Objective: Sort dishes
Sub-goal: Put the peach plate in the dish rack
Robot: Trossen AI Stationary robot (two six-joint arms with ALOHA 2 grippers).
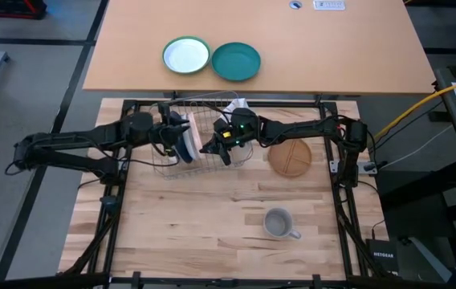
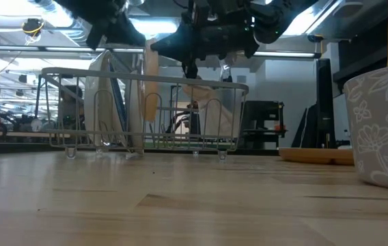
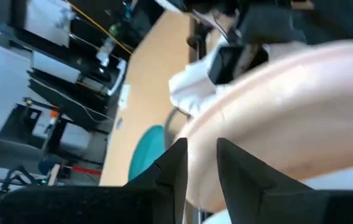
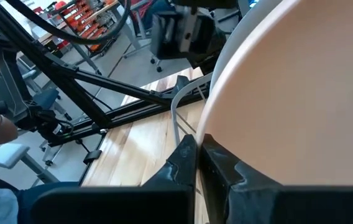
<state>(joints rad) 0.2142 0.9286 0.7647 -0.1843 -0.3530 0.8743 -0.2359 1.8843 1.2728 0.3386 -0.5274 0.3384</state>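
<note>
A wire rack stands at the table's far middle. A white plate and a dark blue plate stand on edge in it. My right gripper is shut on a pale tan plate, which is upright over the rack. My left gripper is level at the rack's left side, fingers a little apart. That plate's broad face shows just beyond them, and I see no touch. A wood-coloured plate lies flat right of the rack. A grey mug stands upright toward the near edge. My right gripper pinches the pale tan plate's rim between its two fingers. The fingers come nearly level from the table's right. The plate stands on edge among the rack's wires. Whether its lower edge rests on the rack, I cannot tell.
On the farther table lie a green-rimmed white plate and a teal plate. The table's black frame rails run along both sides. Bare wood lies between the rack and the mug.
</note>
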